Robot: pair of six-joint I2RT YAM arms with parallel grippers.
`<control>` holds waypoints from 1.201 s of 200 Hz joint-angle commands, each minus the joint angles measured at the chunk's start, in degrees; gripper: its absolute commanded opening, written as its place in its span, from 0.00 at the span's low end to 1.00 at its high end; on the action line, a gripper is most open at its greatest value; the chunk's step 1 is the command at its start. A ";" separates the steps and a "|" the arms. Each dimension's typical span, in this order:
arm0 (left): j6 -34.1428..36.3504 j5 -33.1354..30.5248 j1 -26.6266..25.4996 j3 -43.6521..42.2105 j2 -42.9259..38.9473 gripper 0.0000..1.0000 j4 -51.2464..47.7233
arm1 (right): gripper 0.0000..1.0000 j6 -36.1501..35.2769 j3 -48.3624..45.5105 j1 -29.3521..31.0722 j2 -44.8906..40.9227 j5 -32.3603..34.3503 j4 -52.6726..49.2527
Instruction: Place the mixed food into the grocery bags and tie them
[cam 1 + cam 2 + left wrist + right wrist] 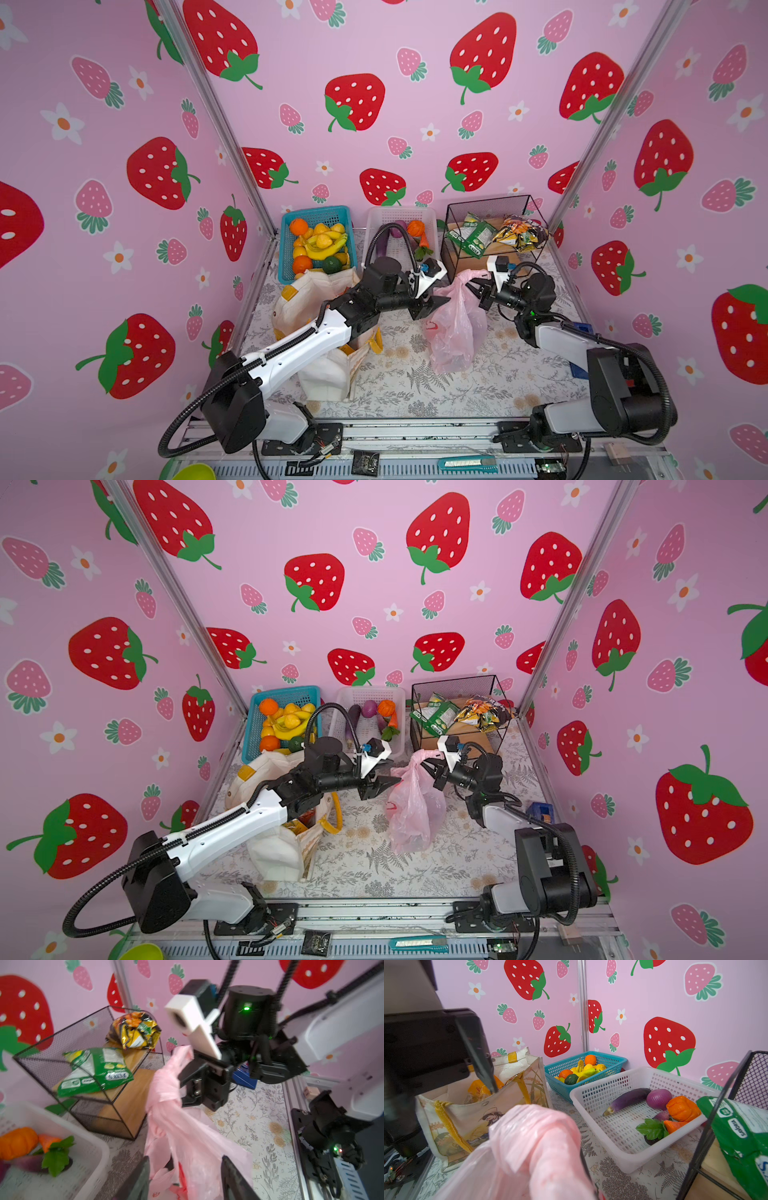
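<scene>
Fingers of the right gripper [473,286] are pressed together on the gathered neck of the pink bag [457,332], and the neck is seen clamped between them in both top views. From this grip the bag is stretched down to the flowered table cloth [415,386], on which its body is rested. Its long axis is nearly upright. The closed neck is pointed up and a little toward the far baskets, and the round bottom is turned toward the near edge of the table. The neck is twisted into a thick rope, and a small bunch of plastic is seen past the grip. The plastic is thin, pale pink, half transparent and much wrinkled, with a red print on its side.

The left gripper [186,1180] is held high at the side of the bag, with its jaws apart. In the left wrist view the pink plastic is seen between the two fingers [234,1178]; whether it is touched by them cannot be told.

Further left, under the left arm, the canvas tote [324,374] is placed. It is cream with yellow straps, its mouth is open, and an orange packet [481,1087] is seen inside. Along the far wall the blue basket [284,249] with fruit, the white basket [395,214] with vegetables and the wire basket [486,205] with snack packets are lined up.
</scene>
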 commanded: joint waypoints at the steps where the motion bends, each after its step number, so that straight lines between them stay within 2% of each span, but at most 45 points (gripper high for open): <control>1: 2.38 -1.18 2.51 4.43 5.58 0.37 -2.96 | 0.00 2.52 1.39 0.01 -0.44 -1.11 4.20; 23: 2.93 0.68 2.65 8.12 10.67 0.27 -4.58 | 0.00 4.54 1.52 0.95 -0.41 0.33 5.88; 57: 1.77 4.88 1.40 8.11 13.22 0.22 -0.70 | 0.00 8.94 1.98 1.87 1.41 0.59 9.97; 92: -1.82 4.28 -0.57 5.14 13.79 0.27 5.83 | 0.00 11.07 2.42 2.59 2.35 0.70 11.34; 113: -4.81 1.26 -2.57 3.55 14.69 0.29 10.72 | 0.00 11.95 2.36 3.00 2.89 0.63 12.13; 137: -5.42 -2.92 -3.98 2.99 15.66 0.30 12.86 | 0.00 14.32 2.15 3.27 3.80 -0.52 14.22; 165: -3.92 -5.19 -3.83 2.68 15.60 0.31 13.25 | 0.00 13.73 1.87 3.27 3.41 -1.01 13.21; 212: -2.72 -3.87 -2.46 2.82 14.30 0.41 12.38 | 0.00 11.83 2.25 3.27 2.62 -1.02 10.45; 240: -2.37 -2.76 -1.97 2.63 13.45 0.42 13.01 | 0.00 11.34 2.41 3.35 2.71 -1.01 9.92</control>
